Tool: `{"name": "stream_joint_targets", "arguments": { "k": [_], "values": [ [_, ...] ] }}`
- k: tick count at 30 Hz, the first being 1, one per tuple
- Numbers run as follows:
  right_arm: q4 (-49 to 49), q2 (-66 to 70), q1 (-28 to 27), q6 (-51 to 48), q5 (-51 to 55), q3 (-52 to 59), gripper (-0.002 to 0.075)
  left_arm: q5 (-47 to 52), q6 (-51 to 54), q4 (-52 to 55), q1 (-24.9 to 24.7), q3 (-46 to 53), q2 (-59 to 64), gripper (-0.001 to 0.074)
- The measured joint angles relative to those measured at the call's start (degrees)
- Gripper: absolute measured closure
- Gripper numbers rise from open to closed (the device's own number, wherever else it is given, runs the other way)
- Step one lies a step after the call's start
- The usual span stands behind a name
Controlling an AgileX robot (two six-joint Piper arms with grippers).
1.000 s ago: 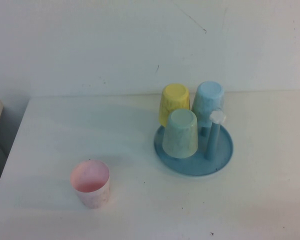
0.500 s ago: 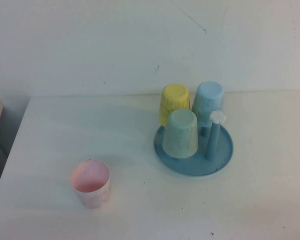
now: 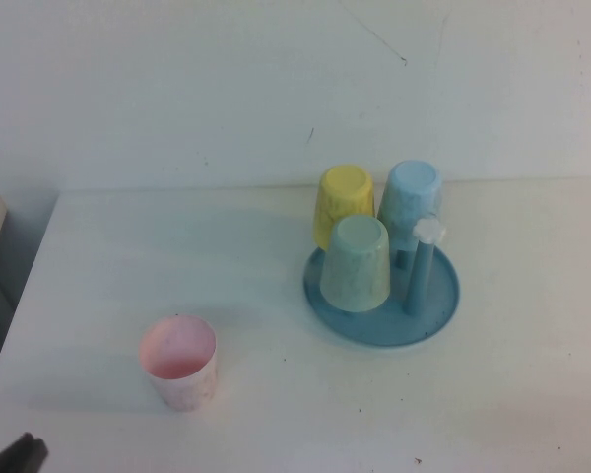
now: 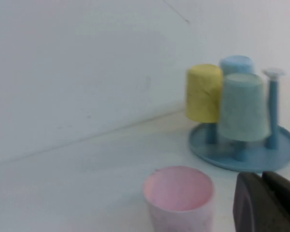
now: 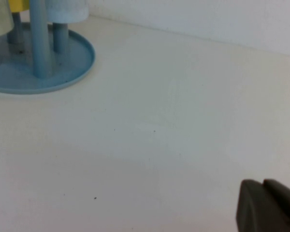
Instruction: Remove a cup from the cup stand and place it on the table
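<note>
The pale pink cup (image 3: pixel 179 361) stands upright, mouth up, on the white table (image 3: pixel 276 414) at the front left, apart from the blue cup stand (image 3: pixel 443 305). My left gripper (image 3: pixel 15 455) shows as a dark tip at the front left corner, clear of the cup. In the left wrist view the left gripper (image 4: pixel 263 193) is shut and empty beside the pink cup (image 4: pixel 179 198), with the stand (image 4: pixel 285 147) beyond. My right gripper (image 5: pixel 265 200) is shut and empty over bare table, off from the stand (image 5: pixel 72 63); it is out of the high view.
On the stand a mint green cup (image 3: pixel 357 262), a yellow cup (image 3: pixel 343 202) and a light blue cup (image 3: pixel 410 197) hang upside down on pegs. One white-capped peg (image 3: pixel 421 266) is bare. A white wall rises behind the table.
The dark tip of my left gripper has come into the high view at the bottom left corner. The cups and the stand have not moved.
</note>
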Motion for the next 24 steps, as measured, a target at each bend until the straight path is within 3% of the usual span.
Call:
{"name": "stream_joint_targets", "arguments": {
  "k": [5, 14, 18, 24],
  "values": [
    [0.0, 0.0, 0.0, 0.0, 0.0, 0.0, 0.0727, -5.07, 0.0, 0.64, 10.73, 2.79, -0.24, 0.0737],
    [0.0, 0.0, 0.0, 0.0, 0.0, 0.0, 0.0727, 1.23, -0.11, 0.75, 26.38, 2.9, -0.87, 0.0736],
    [0.0, 0.0, 0.0, 0.0, 0.02, 0.0, 0.0727, 6.45, -0.11, 0.75, 27.38, 2.9, -0.87, 0.0737],
    [0.0, 0.0, 0.0, 0.0, 0.02, 0.0, 0.0727, 11.33, 0.0, 0.75, 22.78, 2.9, -0.87, 0.0737]
  ]
}}
